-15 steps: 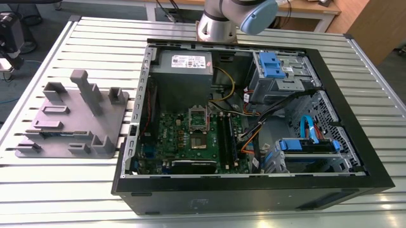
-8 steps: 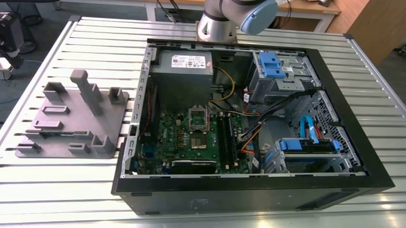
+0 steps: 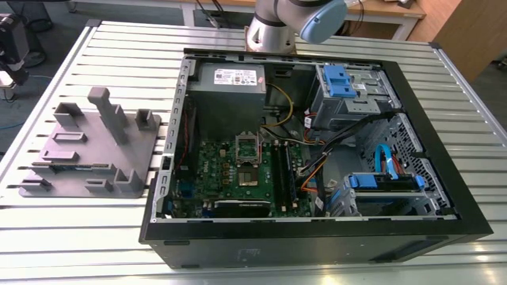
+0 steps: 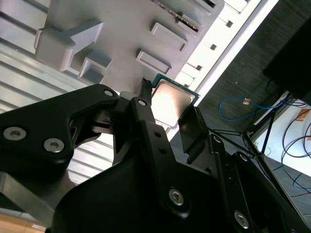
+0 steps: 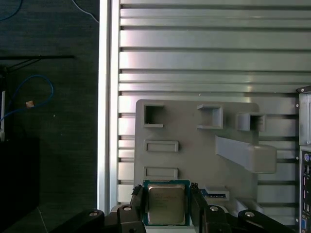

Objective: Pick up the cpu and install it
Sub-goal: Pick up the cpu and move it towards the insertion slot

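- Firstly, at the exterior view's left, the grey fixture lies on the slatted bench, beside the computer case.
- In both wrist views the end effector is clenched on the cpu, with one finger at each side edge. The chip hangs in the air over one edge of the fixture.
- The grip is on two thin edges only, so I judge that a quick swing could tilt the chip or let it slide out and fall.
- Toward the right, the open socket sits on the green board inside the case, with memory sticks near it. A small rotation error there could damage the contacts.
- Further right, loose cables could catch the fingers.
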You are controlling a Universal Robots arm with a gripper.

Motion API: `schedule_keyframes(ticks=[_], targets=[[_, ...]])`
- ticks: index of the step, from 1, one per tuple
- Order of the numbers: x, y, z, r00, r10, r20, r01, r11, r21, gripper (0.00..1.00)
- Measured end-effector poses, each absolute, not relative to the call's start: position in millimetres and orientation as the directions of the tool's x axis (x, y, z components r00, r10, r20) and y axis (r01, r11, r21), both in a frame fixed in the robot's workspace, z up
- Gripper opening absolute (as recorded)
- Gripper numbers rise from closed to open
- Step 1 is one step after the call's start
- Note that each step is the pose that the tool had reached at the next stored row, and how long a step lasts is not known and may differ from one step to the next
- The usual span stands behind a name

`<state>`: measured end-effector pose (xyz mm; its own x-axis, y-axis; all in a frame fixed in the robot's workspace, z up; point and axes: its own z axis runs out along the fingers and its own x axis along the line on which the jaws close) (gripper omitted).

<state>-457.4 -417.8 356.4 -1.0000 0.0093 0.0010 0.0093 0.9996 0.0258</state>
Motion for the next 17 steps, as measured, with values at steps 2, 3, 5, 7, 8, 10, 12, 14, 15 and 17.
schedule_keyframes(ticks=[2, 3, 5, 7, 8, 10, 12, 14, 15, 17], targets=[[-457.4, -417.8, 357.1, -1.0, 0.009, 0.001, 0.009, 1.0, 0.026, 0.47], [-457.4, -417.8, 357.4, -1.0, 0.009, 0.001, 0.009, 1.0, 0.026, 0.47], [-457.4, -417.8, 357.9, -1.0, 0.009, 0.001, 0.009, 1.0, 0.026, 0.47], [-457.4, -417.8, 358.6, -1.0, 0.009, 0.001, 0.009, 1.0, 0.026, 0.47], [-457.0, -417.7, 358.9, -1.0, 0.009, 0.001, 0.009, 1.0, 0.026, 0.47], [-456.7, -417.8, 358.9, -1.0, 0.009, 0.001, 0.009, 1.0, 0.026, 0.47], [-456.2, -417.8, 358.8, -1.0, 0.009, 0.001, 0.009, 1.0, 0.026, 0.47], [-455.9, -417.8, 358.8, -1.0, 0.009, 0.001, 0.009, 1.0, 0.026, 0.47], [-455.4, -417.8, 358.8, -1.0, 0.009, 0.001, 0.009, 1.0, 0.026, 0.47], [-454.7, -417.8, 358.8, -1.0, 0.009, 0.001, 0.009, 1.0, 0.026, 0.47]])
